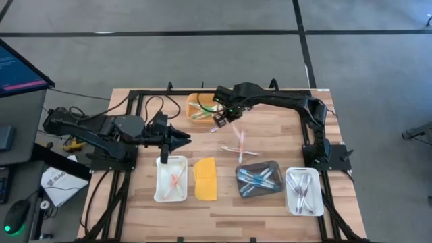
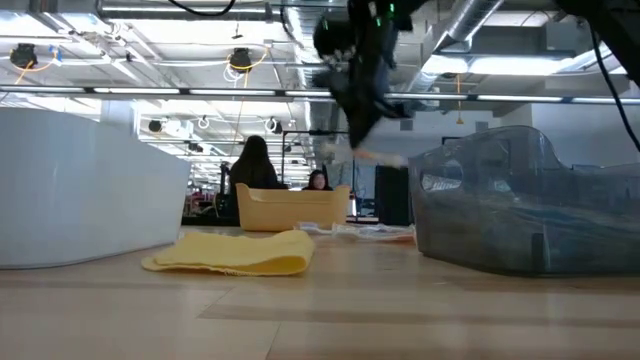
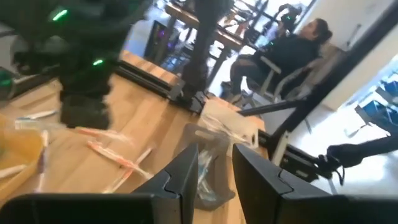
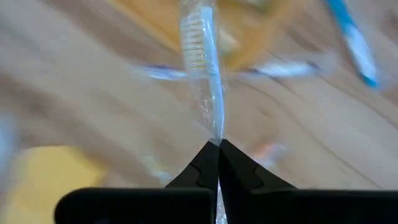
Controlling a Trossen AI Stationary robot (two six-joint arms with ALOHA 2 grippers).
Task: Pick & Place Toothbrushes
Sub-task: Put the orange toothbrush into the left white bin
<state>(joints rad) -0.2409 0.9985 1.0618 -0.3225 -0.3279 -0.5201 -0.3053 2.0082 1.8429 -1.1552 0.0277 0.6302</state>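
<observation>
Am carrying wrapped toothbrush (image 4: 205, 74) in right jaws (image 4: 217, 144), pinched shut on it, above surface near far edge. Next: sorting into matching tray. Left jaws (image 3: 214, 171) waiting near left edge, partly open, empty.

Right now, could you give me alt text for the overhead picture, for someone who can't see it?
Seen from above, the right hand is shut on a clear toothbrush, near the yellow bin at the wooden table's far side. The left hand waits above a white tray; a few toothbrushes lie loose mid-table.
</observation>
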